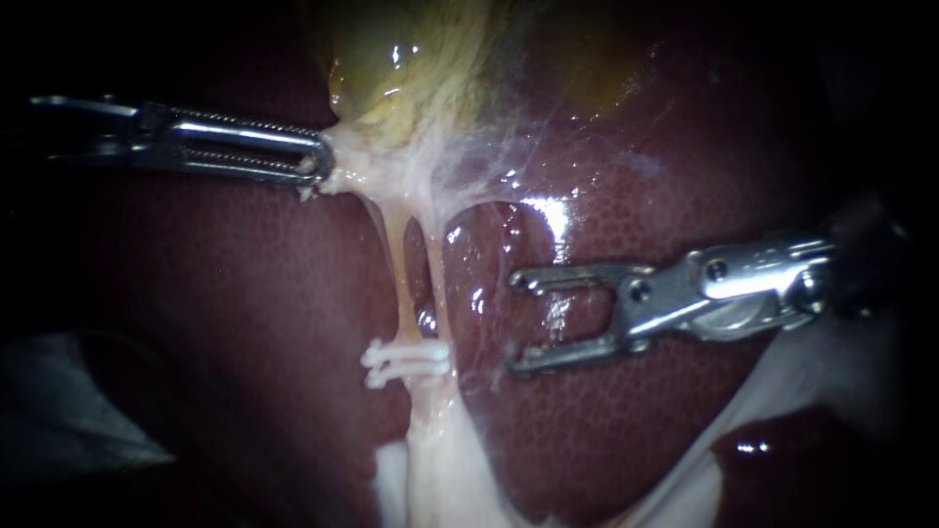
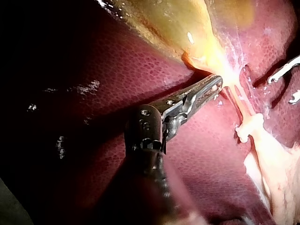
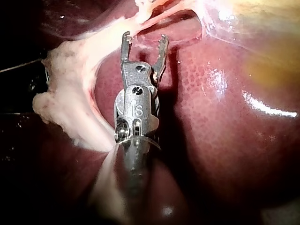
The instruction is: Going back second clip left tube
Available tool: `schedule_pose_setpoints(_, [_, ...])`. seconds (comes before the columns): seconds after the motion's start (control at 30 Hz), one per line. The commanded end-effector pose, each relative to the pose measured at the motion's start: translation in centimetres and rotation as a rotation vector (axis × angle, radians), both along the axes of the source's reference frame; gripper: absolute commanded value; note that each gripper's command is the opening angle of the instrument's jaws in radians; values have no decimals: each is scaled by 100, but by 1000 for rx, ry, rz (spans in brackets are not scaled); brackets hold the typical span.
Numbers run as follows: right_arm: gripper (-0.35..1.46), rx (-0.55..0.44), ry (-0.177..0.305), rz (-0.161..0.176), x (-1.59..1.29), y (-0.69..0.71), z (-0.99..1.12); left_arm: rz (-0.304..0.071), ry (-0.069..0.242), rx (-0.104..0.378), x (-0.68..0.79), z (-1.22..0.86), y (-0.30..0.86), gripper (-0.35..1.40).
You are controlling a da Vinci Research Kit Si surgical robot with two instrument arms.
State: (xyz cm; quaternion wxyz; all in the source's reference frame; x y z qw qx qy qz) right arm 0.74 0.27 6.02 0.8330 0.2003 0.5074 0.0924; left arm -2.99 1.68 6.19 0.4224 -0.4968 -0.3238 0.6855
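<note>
Endoscope view: two small white clips sit side by side across the thin pale left tube (image 1: pixel 399 284), and everything else is placed from these clips. Up the tube from the clips, well apart from them, lies the yellow-green gallbladder (image 1: pixel 391 59). There the left instrument (image 1: pixel 318 166) has its long slotted jaws closed together on the whitish filmy tissue (image 1: pixel 367 171) at the gallbladder's narrow end, holding it taut. The right instrument (image 1: pixel 515 323) is near the clips, on the side its own shaft comes from. Its short toothed jaws are spread wide, with nothing between them, and are not touching the clips or the tube. Dark red mottled liver (image 1: pixel 636 196) lies under both and all round the clips. In the left wrist view the left instrument (image 2: pixel 213 86) pinches the pale tissue at its tip. In the right wrist view the right instrument (image 3: pixel 145 40) shows a clear empty gap between its jaws, with their tips just short of the stretched strands.
</note>
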Motion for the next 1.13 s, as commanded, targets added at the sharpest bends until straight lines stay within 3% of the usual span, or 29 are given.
schedule_pose_setpoints(0.03, [50, -7, -2, 0, -4, 2, -3, -1, 1, 0, -1, 0, 0, -35])
schedule_pose_setpoints(0.3, [50, -18, -14, 11, -25, 11, -11, -4, 3, -3, -3, 2, -2, -35])
schedule_pose_setpoints(0.57, [50, -43, -10, -4, -29, 12, -11, -10, 16, -21, -28, 25, -21, -35])
schedule_pose_setpoints(0.77, [50, -68, 0, -12, -33, 15, -10, -12, 29, -26, -44, 41, -29, -35])
schedule_pose_setpoints(1.13, [50, -69, 3, -7, -34, 15, -10, -11, 29, -25, -44, 41, -29, -35])
